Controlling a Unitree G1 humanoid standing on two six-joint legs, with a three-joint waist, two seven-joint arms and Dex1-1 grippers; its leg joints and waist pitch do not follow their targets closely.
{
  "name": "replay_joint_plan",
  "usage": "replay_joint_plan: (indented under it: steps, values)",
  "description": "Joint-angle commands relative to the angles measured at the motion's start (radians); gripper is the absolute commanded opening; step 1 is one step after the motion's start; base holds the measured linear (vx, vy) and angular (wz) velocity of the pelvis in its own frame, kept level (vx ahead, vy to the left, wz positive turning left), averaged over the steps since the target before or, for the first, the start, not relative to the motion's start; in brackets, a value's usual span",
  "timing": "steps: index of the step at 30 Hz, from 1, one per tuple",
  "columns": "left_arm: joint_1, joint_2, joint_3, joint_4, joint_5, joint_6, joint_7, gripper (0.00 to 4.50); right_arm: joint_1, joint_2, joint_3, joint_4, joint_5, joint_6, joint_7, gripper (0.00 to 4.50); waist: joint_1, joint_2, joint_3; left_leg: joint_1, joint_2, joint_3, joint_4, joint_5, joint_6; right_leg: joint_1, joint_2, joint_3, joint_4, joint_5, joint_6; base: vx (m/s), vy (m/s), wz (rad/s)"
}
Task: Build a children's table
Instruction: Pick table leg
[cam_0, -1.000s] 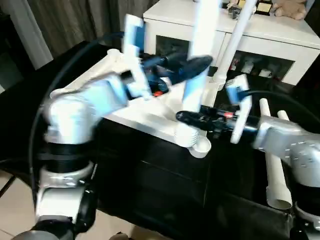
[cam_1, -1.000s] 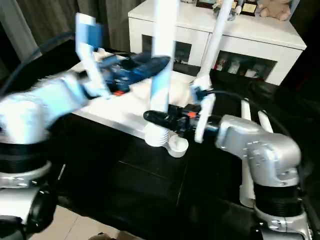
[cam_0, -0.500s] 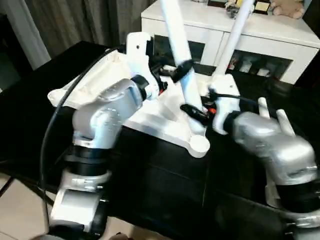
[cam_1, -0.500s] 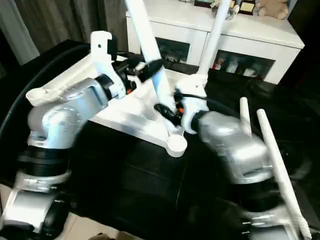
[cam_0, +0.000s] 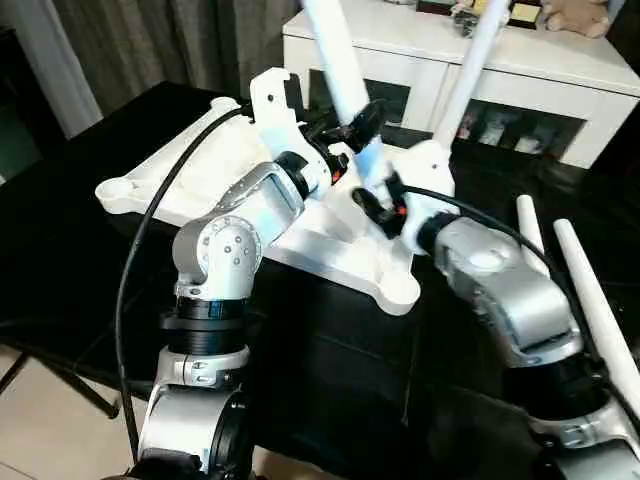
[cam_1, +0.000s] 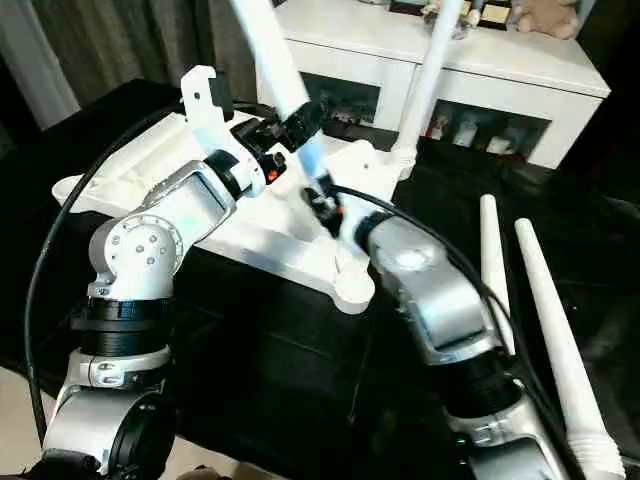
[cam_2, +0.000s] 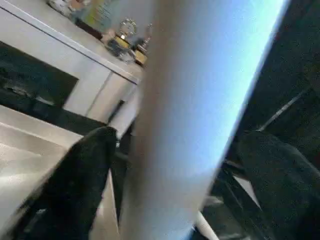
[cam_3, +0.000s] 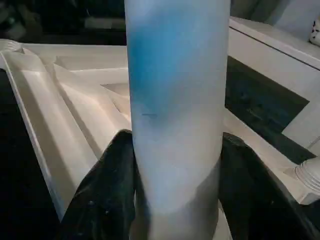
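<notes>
a: starting at our left, the table top (cam_0: 190, 180) lies upside down on the black table (cam_0: 60, 240), ribs up, and our left gripper (cam_0: 362, 122) reaches over it to the leaning leg (cam_0: 335, 50). what worries us here?

b: the leg tilts back toward our left instead of standing straight over a socket. if we push down like this, we judge it could bind at the rim or skid off the ribs and shove the whole top across the black table.

a: and the near corner socket (cam_0: 400, 290) sits well in from the table's edge, but a hard shove could still tip the top toward us.

b: fingers, then. on the left the black fingers (cam_2: 75, 185) stand wide, one on each side of the leg. in the wrist view one sits close against it and the other stands off with a gap, so we read that as bracketing, not clamping.

a: the right gripper (cam_0: 372, 200) is lower on the same leg. its fingers (cam_3: 107, 195) are about half spread and pressed to both sides of the tube, so it holds the leg.

b: that leaves one real grip, low down. we think the long upper part could swing if it slips.

a: further right, one leg (cam_0: 470, 70) already stands in the far socket, and two spare legs (cam_1: 545, 310) lie on the black table beside our right arm, in front of the white cabinet (cam_0: 560, 80).
</notes>
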Motion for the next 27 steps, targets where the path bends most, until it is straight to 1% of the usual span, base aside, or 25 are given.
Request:
replay_joint_plan:
  steps: [1, 2, 3, 5, 8, 9, 10, 11, 12, 14, 15, 16, 18, 19, 21, 24, 26, 27]
  values:
    - [0.003, -0.002, -0.011, -0.021, -0.002, 0.014, 0.0, 4.5, -0.014, 0.0, 0.003, 0.003, -0.017, -0.027, -0.011, 1.89, -0.005, -0.005, -0.065, 0.011, 0.037, -0.013, -0.067, -0.145, -0.026, 0.053, -0.063, 0.041, -0.065, -0.149, -0.117, 0.0, 0.0, 0.0]
    - [0.003, 0.002, -0.017, -0.021, 0.003, 0.014, 0.001, 4.5, -0.014, 0.003, 0.003, 0.006, -0.02, -0.03, -0.009, 1.89, -0.005, -0.005, -0.065, 0.012, 0.036, -0.012, -0.067, -0.146, -0.025, 0.053, -0.062, 0.041, -0.066, -0.149, -0.116, 0.0, 0.0, 0.0]
    - [0.001, 0.01, -0.028, -0.014, 0.026, 0.004, 0.013, 4.5, -0.015, 0.003, 0.004, 0.008, -0.025, -0.034, -0.009, 1.89, -0.005, -0.003, -0.065, 0.012, 0.037, -0.013, -0.068, -0.148, -0.025, 0.053, -0.062, 0.041, -0.066, -0.152, -0.11, 0.0, 0.0, 0.0]
    - [0.0, 0.018, -0.038, -0.005, 0.05, -0.007, 0.026, 4.5, -0.015, 0.006, 0.002, 0.012, -0.034, -0.039, -0.007, 1.89, -0.005, -0.004, -0.065, 0.012, 0.036, -0.013, -0.068, -0.149, -0.025, 0.052, -0.062, 0.041, -0.066, -0.154, -0.105, 0.0, 0.0, 0.0]
    - [-0.003, 0.015, -0.023, 0.005, 0.05, -0.019, 0.033, 4.5, -0.016, 0.008, 0.0, 0.016, -0.039, -0.043, -0.006, 1.89, -0.006, -0.003, -0.065, 0.012, 0.036, -0.013, -0.068, -0.143, -0.028, 0.053, -0.063, 0.041, -0.066, -0.146, -0.105, 0.0, 0.0, 0.0]
    - [-0.006, 0.013, -0.007, 0.009, 0.042, -0.016, 0.034, 4.21, -0.016, 0.009, -0.001, 0.018, -0.043, -0.046, -0.003, 1.89, -0.006, -0.004, -0.065, 0.012, 0.036, -0.013, -0.068, -0.143, -0.029, 0.053, -0.062, 0.041, -0.065, -0.14, -0.109, 0.0, 0.0, 0.0]
    - [-0.007, 0.014, -0.003, 0.01, 0.04, -0.013, 0.031, 4.13, -0.016, 0.01, -0.002, 0.019, -0.046, -0.048, -0.001, 1.89, -0.006, -0.002, -0.065, 0.012, 0.036, -0.013, -0.067, -0.143, -0.028, 0.054, -0.062, 0.041, -0.065, -0.137, -0.111, 0.0, 0.0, 0.0]
    - [-0.008, 0.01, 0.005, 0.012, 0.04, -0.018, 0.038, 4.1, -0.016, 0.012, -0.003, 0.02, -0.048, -0.049, 0.001, 1.89, -0.006, -0.005, -0.066, 0.012, 0.036, -0.012, -0.067, -0.141, -0.027, 0.054, -0.062, 0.041, -0.065, -0.134, -0.112, 0.0, 0.0, 0.0]
    - [-0.009, 0.008, 0.01, 0.017, 0.041, -0.023, 0.045, 4.1, -0.016, 0.012, -0.002, 0.022, -0.052, -0.051, 0.003, 1.89, -0.005, -0.003, -0.066, 0.012, 0.036, -0.013, -0.067, -0.137, -0.026, 0.054, -0.063, 0.041, -0.064, -0.128, -0.115, 0.0, 0.0, 0.0]
    - [-0.009, 0.009, 0.012, 0.019, 0.046, -0.026, 0.05, 3.86, -0.017, 0.012, -0.001, 0.022, -0.054, -0.053, 0.004, 1.89, -0.006, -0.003, -0.066, 0.012, 0.035, -0.012, -0.066, -0.134, -0.023, 0.055, -0.062, 0.041, -0.063, -0.12, -0.118, 0.0, 0.0, 0.0]
    - [-0.009, 0.008, 0.016, 0.024, 0.048, -0.034, 0.055, 3.86, -0.017, 0.013, -0.001, 0.023, -0.055, -0.054, 0.005, 1.89, -0.006, -0.003, -0.066, 0.011, 0.035, -0.012, -0.066, -0.134, -0.022, 0.054, -0.062, 0.041, -0.063, -0.121, -0.118, 0.0, 0.0, 0.0]
    - [-0.01, 0.007, 0.022, 0.03, 0.047, -0.04, 0.058, 3.74, -0.017, 0.014, 0.0, 0.025, -0.06, -0.056, 0.007, 1.89, -0.006, -0.004, -0.065, 0.013, 0.035, -0.012, -0.066, -0.143, -0.021, 0.053, -0.062, 0.041, -0.065, -0.132, -0.118, 0.0, 0.0, 0.0]
    - [-0.012, 0.006, 0.027, 0.034, 0.046, -0.044, 0.06, 3.65, -0.018, 0.014, 0.001, 0.027, -0.063, -0.057, 0.008, 1.89, -0.006, -0.004, -0.065, 0.012, 0.035, -0.012, -0.067, -0.146, -0.022, 0.054, -0.062, 0.041, -0.066, -0.141, -0.119, 0.0, 0.0, 0.0]
    - [-0.011, 0.006, 0.029, 0.034, 0.041, -0.043, 0.053, 3.43, -0.018, 0.016, 0.0, 0.03, -0.067, -0.058, 0.009, 1.89, -0.006, -0.004, -0.066, 0.013, 0.036, -0.012, -0.067, -0.147, -0.022, 0.054, -0.062, 0.041, -0.065, -0.141, -0.118, 0.0, 0.0, 0.0]
    - [-0.01, 0.003, 0.034, 0.031, 0.034, -0.041, 0.05, 3.34, -0.019, 0.018, 0.0, 0.033, -0.074, -0.06, 0.01, 1.89, -0.006, -0.003, -0.066, 0.012, 0.036, -0.012, -0.067, -0.142, -0.022, 0.054, -0.063, 0.041, -0.064, -0.136, -0.117, 0.0, 0.0, 0.0]
    - [-0.008, 0.002, 0.033, 0.026, 0.029, -0.037, 0.039, 2.99, -0.02, 0.019, 0.0, 0.038, -0.082, -0.068, 0.011, 1.89, -0.006, -0.003, -0.066, 0.013, 0.036, -0.012, -0.066, -0.136, -0.02, 0.054, -0.062, 0.041, -0.063, -0.12, -0.125, 0.0, 0.0, 0.0]
    - [-0.006, 0.004, 0.03, 0.026, 0.029, -0.04, 0.035, 2.85, -0.022, 0.017, 0.004, 0.039, -0.086, -0.09, 0.022, 1.89, -0.006, -0.002, -0.066, 0.013, 0.036, -0.012, -0.066, -0.139, -0.019, 0.053, -0.062, 0.041, -0.064, -0.123, -0.126, 0.0, 0.0, 0.0]
    - [-0.006, 0.005, 0.029, 0.027, 0.029, -0.043, 0.034, 2.76, -0.022, 0.016, 0.006, 0.036, -0.081, -0.1, 0.034, 2.24, -0.007, -0.003, -0.066, 0.013, 0.036, -0.012, -0.067, -0.144, -0.019, 0.054, -0.063, 0.041, -0.064, -0.131, -0.125, 0.0, 0.0, 0.0]
